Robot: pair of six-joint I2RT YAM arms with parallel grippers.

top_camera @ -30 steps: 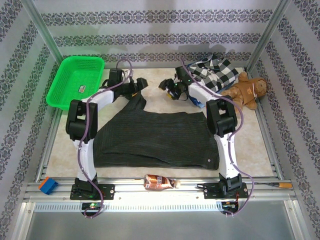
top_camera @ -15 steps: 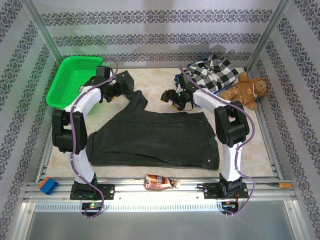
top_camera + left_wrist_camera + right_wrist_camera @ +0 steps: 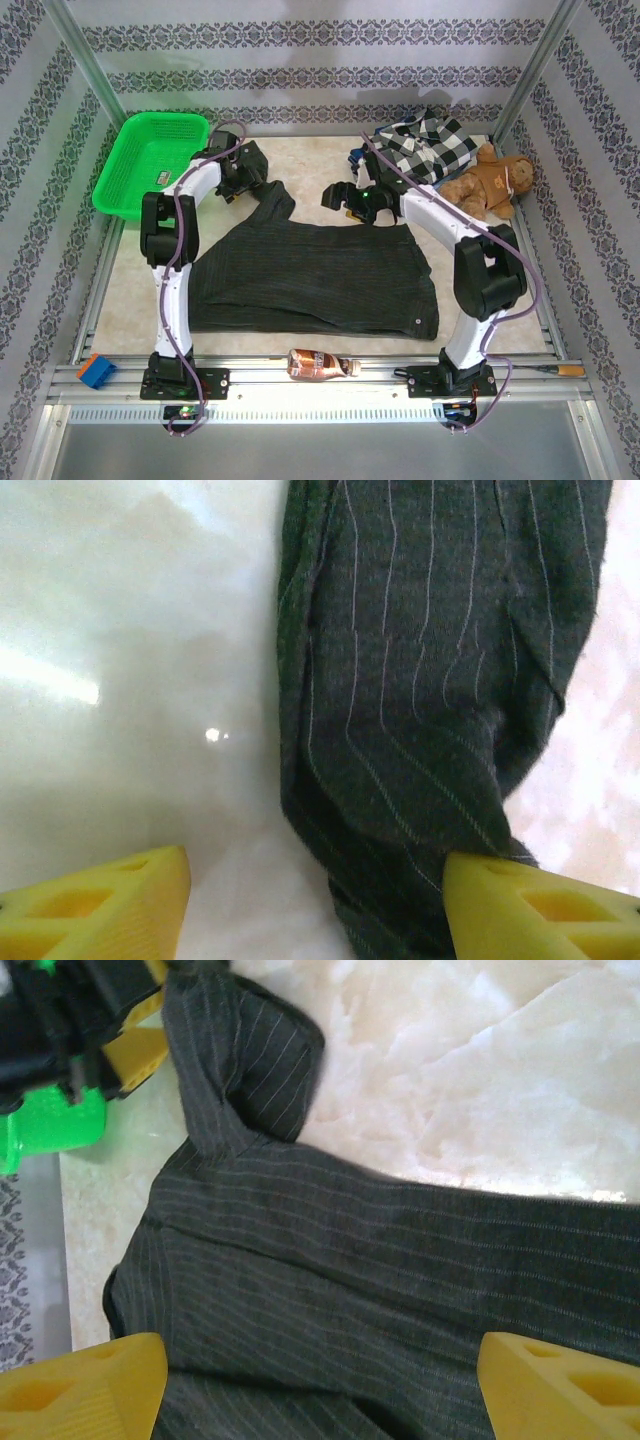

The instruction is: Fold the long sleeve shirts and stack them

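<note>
On the desk (image 3: pixel 318 165), your charcoal shirt (image 3: pixel 310 275) lay half-folded, nothing stacked, beneath left end effector (image 3: pixel 315 885) and right end effector (image 3: pixel 320 1370), both spread empty.

Left wrist view's top edge cuts off the charcoal shirt (image 3: pixel 430 680).

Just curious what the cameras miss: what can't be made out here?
- Top view: the bottle, label too small to read.
- Top view: a small item in the green basket, too small to identify.
- Left wrist view: the dark shirt, cut off top and bottom.
- Top view: the checked shirt, partly behind the right arm.
</note>
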